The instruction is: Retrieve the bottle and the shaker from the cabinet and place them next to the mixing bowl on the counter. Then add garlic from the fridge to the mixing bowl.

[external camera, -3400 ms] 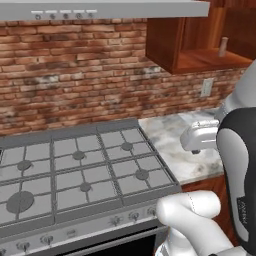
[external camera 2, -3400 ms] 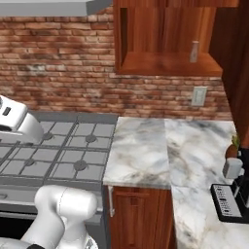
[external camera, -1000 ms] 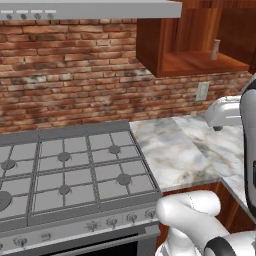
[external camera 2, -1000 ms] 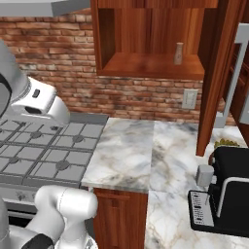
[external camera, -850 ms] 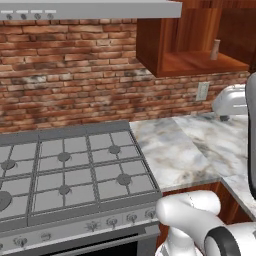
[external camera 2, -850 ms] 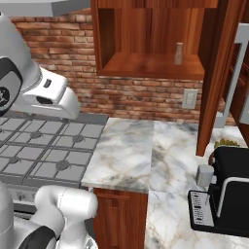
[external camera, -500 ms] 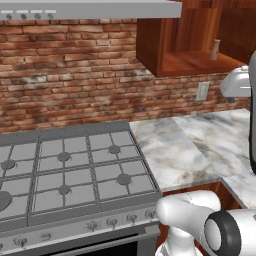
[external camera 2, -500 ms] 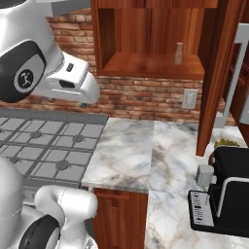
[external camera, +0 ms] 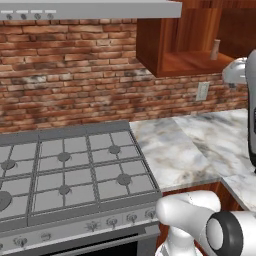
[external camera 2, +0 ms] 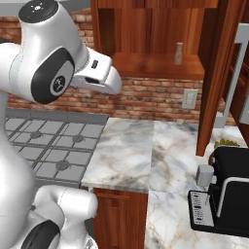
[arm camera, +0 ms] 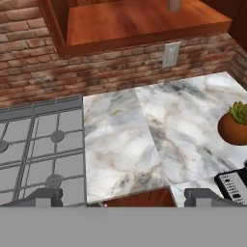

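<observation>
Jaws spread wide and empty, the robot's two-finger gripper point(arm camera: 123, 195) hangs above the white grey-veined marble counter point(arm camera: 120, 140), apparently lining up on the small slim brown shaker point(external camera 2: 179, 53), upright on the open reddish-brown wooden wall cabinet's point(external camera 2: 160, 65) shelf beyond.

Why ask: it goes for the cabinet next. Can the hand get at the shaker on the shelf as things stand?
Probably yes. The shaker stands alone on the open cabinet shelf, with no door in front of it. The hand is open and empty, apart from it, over the counter.
</observation>
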Tool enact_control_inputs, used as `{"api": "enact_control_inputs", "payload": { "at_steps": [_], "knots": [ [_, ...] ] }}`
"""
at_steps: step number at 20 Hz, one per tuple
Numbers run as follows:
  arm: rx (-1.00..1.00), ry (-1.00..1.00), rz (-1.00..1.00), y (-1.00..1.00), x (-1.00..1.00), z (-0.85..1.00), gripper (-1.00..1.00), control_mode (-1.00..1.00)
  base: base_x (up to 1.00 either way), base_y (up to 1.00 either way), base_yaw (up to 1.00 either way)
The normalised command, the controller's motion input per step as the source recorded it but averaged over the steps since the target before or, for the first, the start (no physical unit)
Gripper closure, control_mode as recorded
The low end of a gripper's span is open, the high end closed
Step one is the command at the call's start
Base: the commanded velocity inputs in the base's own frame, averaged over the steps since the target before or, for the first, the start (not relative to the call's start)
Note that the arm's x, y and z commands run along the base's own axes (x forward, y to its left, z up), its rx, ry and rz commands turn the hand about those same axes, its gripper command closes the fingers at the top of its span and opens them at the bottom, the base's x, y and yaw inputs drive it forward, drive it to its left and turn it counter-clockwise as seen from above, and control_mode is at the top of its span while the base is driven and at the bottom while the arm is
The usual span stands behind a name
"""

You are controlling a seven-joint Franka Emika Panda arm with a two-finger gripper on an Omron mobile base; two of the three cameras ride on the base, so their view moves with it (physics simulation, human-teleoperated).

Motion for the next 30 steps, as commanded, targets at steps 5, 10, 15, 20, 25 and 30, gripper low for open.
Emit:
{"api": "enact_control_inputs", "payload": {
  "at_steps": [5,10,15,20,25,30],
  "knots": [
    [0.00,-0.20,-0.11,-0.04,0.54,0.03,-1.00,-1.00,0.00,0.00,0.00],
    [-0.03,-0.18,-0.12,-0.03,0.39,0.08,-1.00,-1.00,0.00,0.00,0.00],
    [-0.08,-0.02,-0.17,-0.15,0.24,0.17,-1.00,-1.00,0.00,0.00,0.00],
    [-0.07,0.00,-0.09,-0.22,0.26,0.27,-1.00,-1.00,0.00,0.00,0.00],
    [0.00,0.00,0.00,-0.24,0.46,0.23,-1.00,-1.00,0.00,0.00,0.00],
    [0.00,0.00,0.00,-0.37,0.57,0.00,-1.00,-1.00,0.00,0.00,0.00]
  ]
}}
